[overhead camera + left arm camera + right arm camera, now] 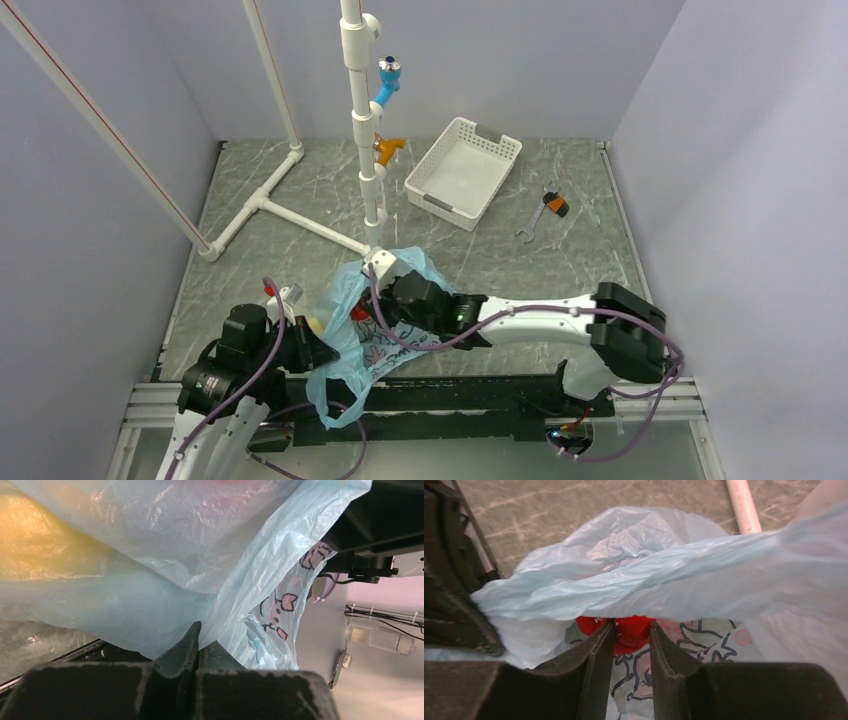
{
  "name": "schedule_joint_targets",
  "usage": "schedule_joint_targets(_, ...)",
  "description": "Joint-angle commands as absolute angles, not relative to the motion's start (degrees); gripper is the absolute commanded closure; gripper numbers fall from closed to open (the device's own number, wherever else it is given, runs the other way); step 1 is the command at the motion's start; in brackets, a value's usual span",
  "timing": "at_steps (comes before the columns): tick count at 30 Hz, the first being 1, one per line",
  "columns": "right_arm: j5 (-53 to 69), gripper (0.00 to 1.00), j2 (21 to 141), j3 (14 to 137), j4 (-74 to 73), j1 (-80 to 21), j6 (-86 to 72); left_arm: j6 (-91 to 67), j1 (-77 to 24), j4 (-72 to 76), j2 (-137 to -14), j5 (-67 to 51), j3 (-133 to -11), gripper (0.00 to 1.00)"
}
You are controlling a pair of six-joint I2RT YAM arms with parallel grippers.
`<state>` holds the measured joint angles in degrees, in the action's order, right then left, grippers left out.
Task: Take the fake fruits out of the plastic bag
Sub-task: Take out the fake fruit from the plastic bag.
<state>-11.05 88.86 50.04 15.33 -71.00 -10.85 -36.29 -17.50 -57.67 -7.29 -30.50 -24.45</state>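
The light-blue plastic bag (345,385) lies crumpled at the table's near edge, between my two arms. My left gripper (318,352) is shut on a fold of its film (202,632). A yellow-orange fruit (40,540) shows through the film just above that gripper, and also in the top view (318,322). My right gripper (368,310) reaches into the bag's mouth. Its jaws (631,625) stand narrowly apart, closed on the red-orange fruit (634,635), under a stretched band of the bag (674,580). The grapes are hidden.
A white perforated basket (462,168) stands at the back, right of centre. An orange-handled wrench (548,208) lies to its right. A white pipe frame (362,120) with coloured fittings rises just behind the bag, and its pipe also shows in the right wrist view (741,505).
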Motion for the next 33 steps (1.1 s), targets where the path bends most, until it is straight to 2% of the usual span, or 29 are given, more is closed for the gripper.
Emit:
schedule_joint_targets(1, -10.2, 0.86, 81.6, 48.1, 11.7, -71.0, -10.5, -37.2, -17.6, -55.9, -7.1, -29.6, -24.8, 0.98)
schedule_joint_targets(8, -8.9, 0.95, 72.6, 44.8, 4.4, -71.0, -10.3, -37.1, -17.6, -55.9, -7.2, -29.4, -24.9, 0.98)
schedule_joint_targets(13, -5.5, 0.95, 66.5, 44.0, -0.4, -71.0, -12.7, -37.0, -17.6, -55.9, -7.0, -29.5, -24.9, 0.98)
schedule_joint_targets(17, 1.9, 0.95, 63.3, 46.8, -3.6, -71.0, -14.1, -37.0, -17.6, -55.8, -6.9, -29.3, -25.0, 0.98)
schedule_joint_targets(22, 1.8, 1.00, 62.6, 52.1, -4.1, -71.0, -16.8, -36.7, -17.6, -55.8, -6.7, -29.7, -24.9, 0.98)
schedule_joint_targets(29, -5.9, 1.00, 65.9, 59.0, -7.0, -70.9, -15.4, -36.8, -17.6, -55.9, -6.0, -29.8, -24.9, 0.98)
schedule_joint_targets(33, -4.4, 1.00, 65.2, 61.0, -7.8, -70.8, -14.8, -36.7, -17.6, -55.9, -5.9, -30.1, -24.8, 0.98)
